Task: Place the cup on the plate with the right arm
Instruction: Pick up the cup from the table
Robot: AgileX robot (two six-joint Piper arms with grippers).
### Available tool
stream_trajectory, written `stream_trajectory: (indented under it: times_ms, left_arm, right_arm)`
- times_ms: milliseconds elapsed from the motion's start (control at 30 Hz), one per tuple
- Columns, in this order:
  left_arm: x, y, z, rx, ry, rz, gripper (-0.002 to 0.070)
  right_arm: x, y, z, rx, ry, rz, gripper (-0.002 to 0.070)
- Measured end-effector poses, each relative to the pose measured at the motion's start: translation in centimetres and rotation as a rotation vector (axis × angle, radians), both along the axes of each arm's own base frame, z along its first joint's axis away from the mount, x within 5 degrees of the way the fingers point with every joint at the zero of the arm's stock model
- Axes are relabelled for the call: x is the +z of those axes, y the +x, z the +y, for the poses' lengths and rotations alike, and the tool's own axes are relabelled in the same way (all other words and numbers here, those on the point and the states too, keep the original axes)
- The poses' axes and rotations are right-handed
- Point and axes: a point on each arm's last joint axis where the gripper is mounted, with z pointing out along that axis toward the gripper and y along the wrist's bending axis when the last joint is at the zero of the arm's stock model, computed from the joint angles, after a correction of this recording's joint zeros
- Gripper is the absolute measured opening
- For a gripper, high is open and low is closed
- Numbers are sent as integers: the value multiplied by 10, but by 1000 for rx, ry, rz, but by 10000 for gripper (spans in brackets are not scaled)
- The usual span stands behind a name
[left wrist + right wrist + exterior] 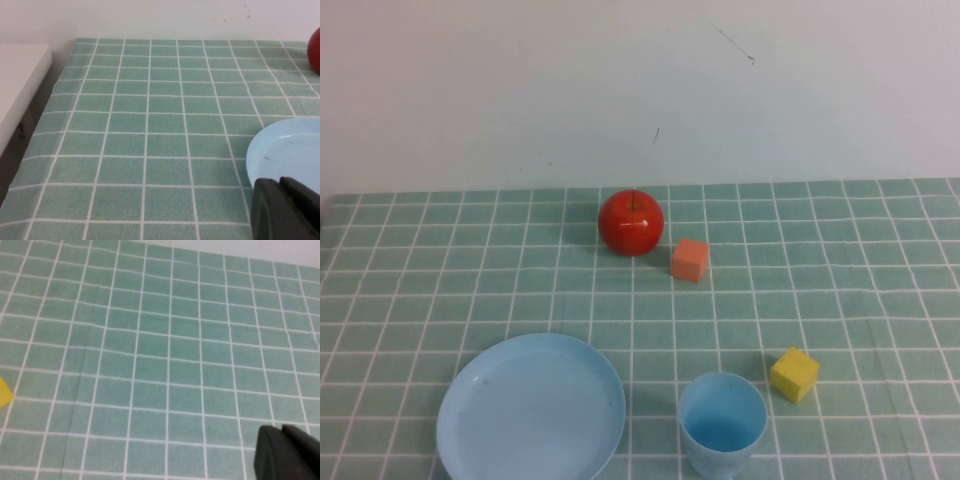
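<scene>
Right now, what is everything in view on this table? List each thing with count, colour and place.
cup: 1, light blue, upright, near edge, right of the plate, apart from it
plate: 1, light blue, near edge, left of centre
apple: 1, red, far centre
orange block: 1, just right of the apple
yellow block: 1, right of the cup
tablecloth: 1, green, white grid
left gripper: black, near the plate's left rim
right gripper: black, over bare cloth right of the yellow block

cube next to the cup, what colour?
Yellow cube, right of the cup; clearest in the high view.
</scene>
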Motion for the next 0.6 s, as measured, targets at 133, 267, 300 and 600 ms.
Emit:
stream_trajectory:
  times_ms: [133, 267, 300, 600]
  left_arm:
    - [0, 0, 0, 0, 0, 0, -4]
    - [0, 0, 0, 0, 0, 0, -4]
    - [0, 0, 0, 0, 0, 0, -4]
    - [0, 0, 0, 0, 0, 0, -4]
  right_arm:
    - [0, 16, -2, -36, 35, -31, -3]
    - [-7, 30, 3, 49, 27, 19, -3]
    - [-10, 35, 5, 92, 28, 48, -3]
    - [-45, 73, 37, 488, 237, 273, 78]
